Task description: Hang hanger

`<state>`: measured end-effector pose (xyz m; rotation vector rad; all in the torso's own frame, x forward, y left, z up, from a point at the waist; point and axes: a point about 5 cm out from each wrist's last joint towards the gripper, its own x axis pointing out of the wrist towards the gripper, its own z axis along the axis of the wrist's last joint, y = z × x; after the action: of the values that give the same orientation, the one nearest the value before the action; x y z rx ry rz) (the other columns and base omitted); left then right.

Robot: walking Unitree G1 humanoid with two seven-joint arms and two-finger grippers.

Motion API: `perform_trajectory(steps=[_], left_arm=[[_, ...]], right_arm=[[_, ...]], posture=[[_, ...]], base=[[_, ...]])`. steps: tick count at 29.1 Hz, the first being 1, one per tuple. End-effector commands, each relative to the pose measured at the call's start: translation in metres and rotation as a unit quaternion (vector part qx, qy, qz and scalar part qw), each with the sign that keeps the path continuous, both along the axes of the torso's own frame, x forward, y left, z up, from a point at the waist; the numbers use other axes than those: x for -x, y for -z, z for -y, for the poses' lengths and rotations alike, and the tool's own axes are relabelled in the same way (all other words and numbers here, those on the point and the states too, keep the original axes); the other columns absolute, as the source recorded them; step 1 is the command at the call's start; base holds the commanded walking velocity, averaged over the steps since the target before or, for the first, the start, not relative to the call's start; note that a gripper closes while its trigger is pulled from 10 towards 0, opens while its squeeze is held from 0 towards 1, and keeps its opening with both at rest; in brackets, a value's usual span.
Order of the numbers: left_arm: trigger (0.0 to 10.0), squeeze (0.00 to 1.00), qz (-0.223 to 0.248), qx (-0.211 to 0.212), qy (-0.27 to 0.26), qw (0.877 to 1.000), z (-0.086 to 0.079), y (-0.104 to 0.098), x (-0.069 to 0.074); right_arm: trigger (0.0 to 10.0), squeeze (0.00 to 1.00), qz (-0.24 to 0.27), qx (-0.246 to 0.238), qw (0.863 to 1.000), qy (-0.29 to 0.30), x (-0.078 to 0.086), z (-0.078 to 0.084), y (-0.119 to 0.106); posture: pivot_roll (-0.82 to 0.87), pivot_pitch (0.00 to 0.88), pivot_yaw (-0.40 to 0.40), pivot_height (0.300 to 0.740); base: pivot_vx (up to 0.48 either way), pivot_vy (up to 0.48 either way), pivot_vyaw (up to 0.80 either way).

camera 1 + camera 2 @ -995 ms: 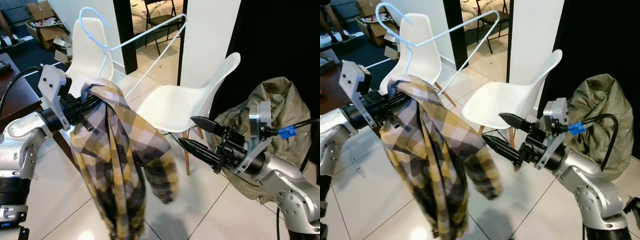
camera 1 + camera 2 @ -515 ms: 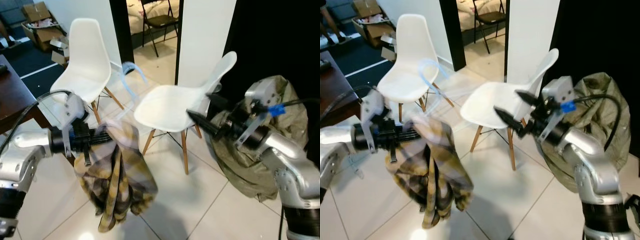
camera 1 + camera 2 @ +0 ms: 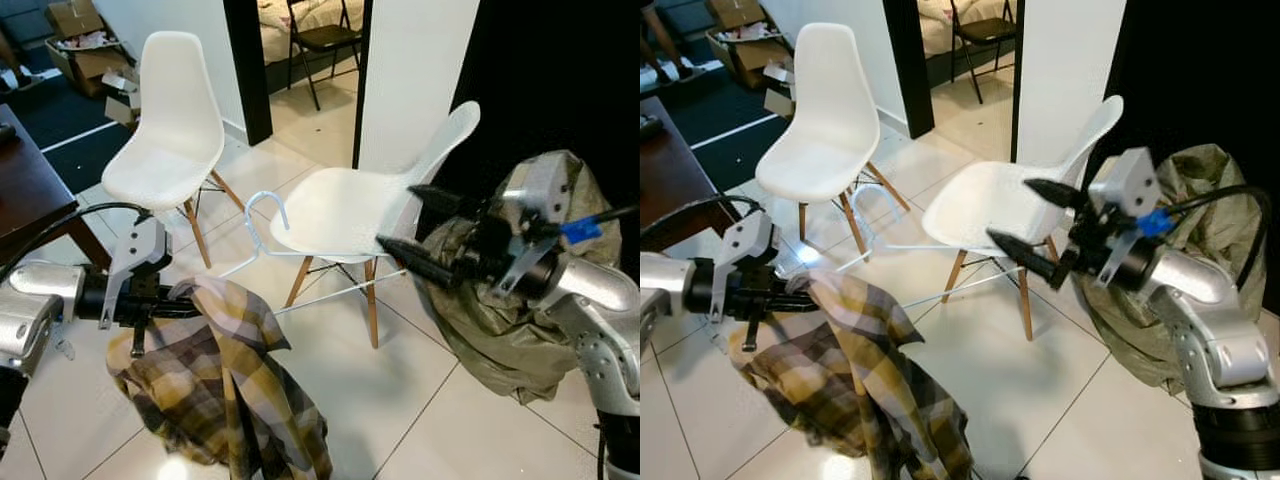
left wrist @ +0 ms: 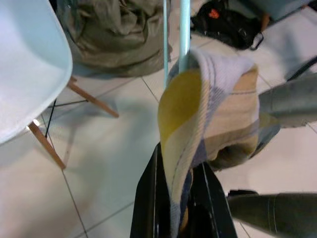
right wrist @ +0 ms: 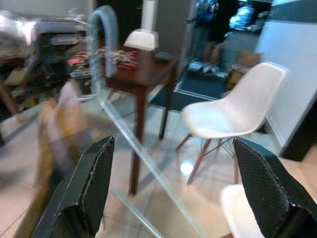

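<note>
My left gripper [image 3: 185,303] is clamping the pale-blue wire hanger [image 3: 300,262] under the plaid shirt [image 3: 215,385], its hook pointing toward my gaping right gripper [image 3: 410,235].

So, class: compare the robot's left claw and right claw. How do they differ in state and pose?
The left claw is shut on the plaid shirt and white hanger; the right claw is open and holds nothing. The left claw is held well above the floor; the right claw is raised beside the white chair. Both have long black fingers.
</note>
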<state>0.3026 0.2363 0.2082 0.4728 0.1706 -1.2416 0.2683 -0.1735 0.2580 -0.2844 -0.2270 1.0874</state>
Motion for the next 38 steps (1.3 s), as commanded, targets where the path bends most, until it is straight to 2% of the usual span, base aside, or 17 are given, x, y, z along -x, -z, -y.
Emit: perform_trajectory(steps=[1,4,13,18,30,36,38], left_arm=[[10.0,0.0,0.013,-0.009,0.01,1.0,-0.001,-0.009,0.0],[10.0,0.0,0.012,-0.007,0.027,1.0,0.005,-0.01,-0.001],[10.0,0.0,0.006,-0.013,0.057,0.998,0.011,-0.007,-0.002],[10.0,0.0,-0.003,-0.012,0.08,0.997,0.019,-0.001,-0.001],[10.0,0.0,-0.009,-0.012,0.096,0.995,0.024,0.001,-0.001],[10.0,0.0,-0.007,-0.011,0.101,0.995,0.026,0.0,-0.002],[10.0,0.0,-0.006,-0.011,0.102,0.995,0.026,-0.001,-0.002]], right_arm=[[10.0,0.0,-0.016,0.018,0.999,-0.045,0.007,-0.011,0.006],[10.0,0.0,-0.028,0.033,0.997,-0.067,0.01,-0.019,0.013],[10.0,0.0,-0.026,0.038,0.996,-0.073,0.005,-0.029,0.019],[10.0,0.0,-0.018,0.031,0.997,-0.063,0.0,-0.036,0.018],[10.0,0.0,-0.019,0.029,0.998,-0.045,-0.007,-0.05,0.025],[10.0,0.0,-0.025,0.069,0.996,-0.056,-0.004,-0.059,0.038],[10.0,0.0,-0.026,0.069,0.996,-0.055,-0.005,-0.06,0.039]], posture=[[-0.05,0.127,0.066,0.74],[-0.05,0.128,0.066,0.74],[-0.05,0.127,0.07,0.74],[-0.05,0.127,0.071,0.74],[-0.05,0.122,0.072,0.74],[-0.05,0.119,0.073,0.74],[-0.05,0.119,0.073,0.74]], base=[[0.0,0.0,0.0],[0.0,0.0,0.0],[0.0,0.0,0.0],[0.0,0.0,0.0],[0.0,0.0,0.0],[0.0,0.0,0.0],[0.0,0.0,0.0]])
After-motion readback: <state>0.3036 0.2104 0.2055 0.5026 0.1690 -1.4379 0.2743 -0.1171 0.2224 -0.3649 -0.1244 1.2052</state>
